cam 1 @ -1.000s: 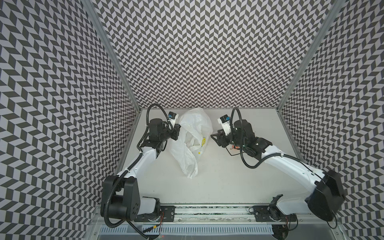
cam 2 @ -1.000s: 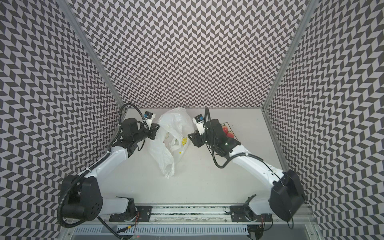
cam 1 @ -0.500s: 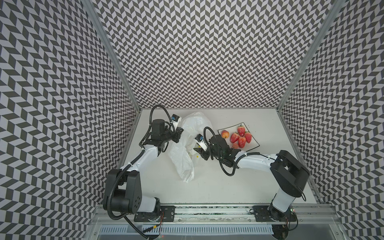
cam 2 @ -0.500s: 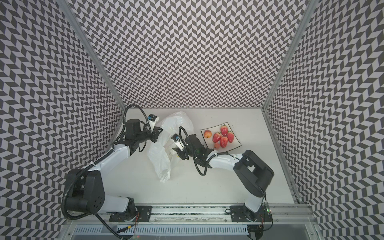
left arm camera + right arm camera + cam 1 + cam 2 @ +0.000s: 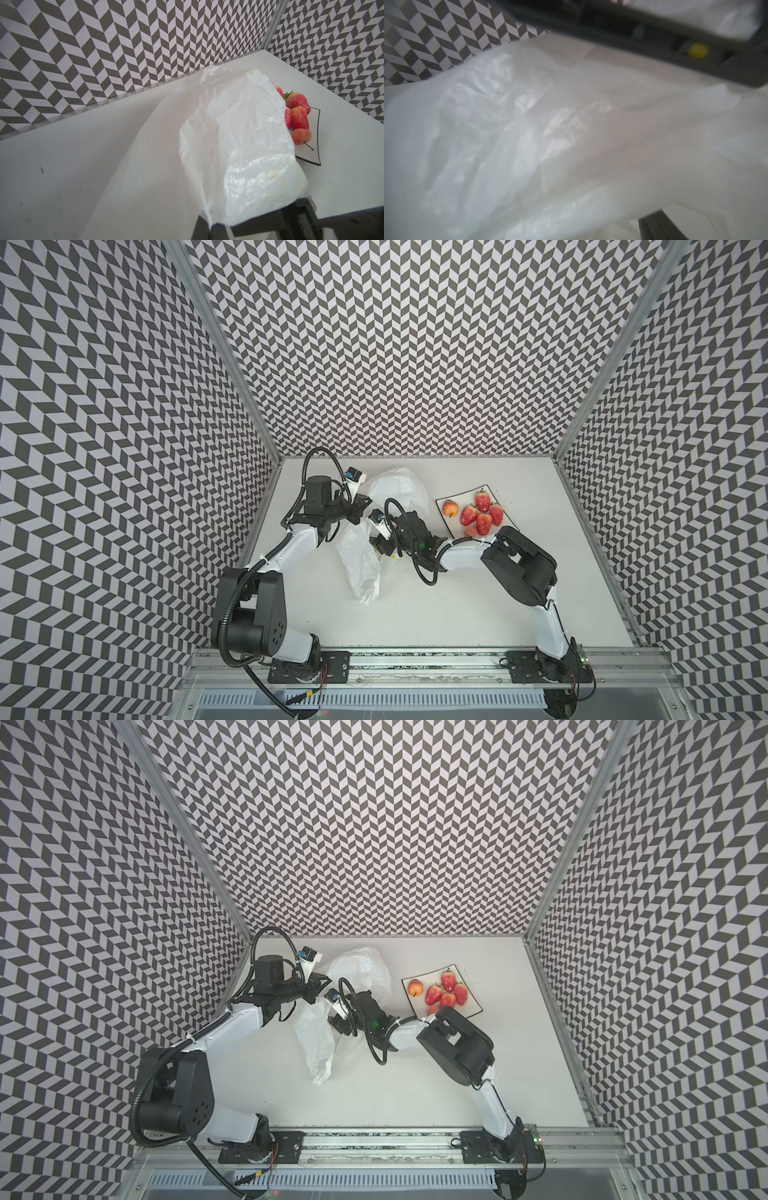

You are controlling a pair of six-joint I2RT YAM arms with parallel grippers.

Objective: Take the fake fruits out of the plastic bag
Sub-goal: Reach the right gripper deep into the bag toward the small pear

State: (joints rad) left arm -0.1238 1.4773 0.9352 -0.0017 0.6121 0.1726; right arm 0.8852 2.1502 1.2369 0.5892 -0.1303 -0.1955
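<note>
The plastic bag (image 5: pixel 398 491) (image 5: pixel 360 974) lies crumpled, white and translucent, left of centre, with a tail toward the front. My left gripper (image 5: pixel 365 506) (image 5: pixel 209 228) is shut on its edge and holds it up. My right gripper (image 5: pixel 380 545) (image 5: pixel 337 1025) has reached across to the bag's mouth. In the right wrist view the film (image 5: pixel 550 135) fills the picture. One finger (image 5: pixel 658 226) stands far to the side and the other is hidden, so the jaws are open. Fake fruits (image 5: pixel 478 514) (image 5: pixel 299 112) lie on the plate. I see no fruit inside the bag.
The square white black-rimmed plate (image 5: pixel 506 529) (image 5: pixel 313 153) sits right of the bag, close behind the right arm's elbow (image 5: pixel 519 568). A small stemmed round fruit (image 5: pixel 301 136) lies at its near side. Patterned walls close in the back and both sides.
My right gripper has swung from over the plate across to the bag, uncovering the fruits, and has opened wider. The left gripper keeps its hold on the bag.
</note>
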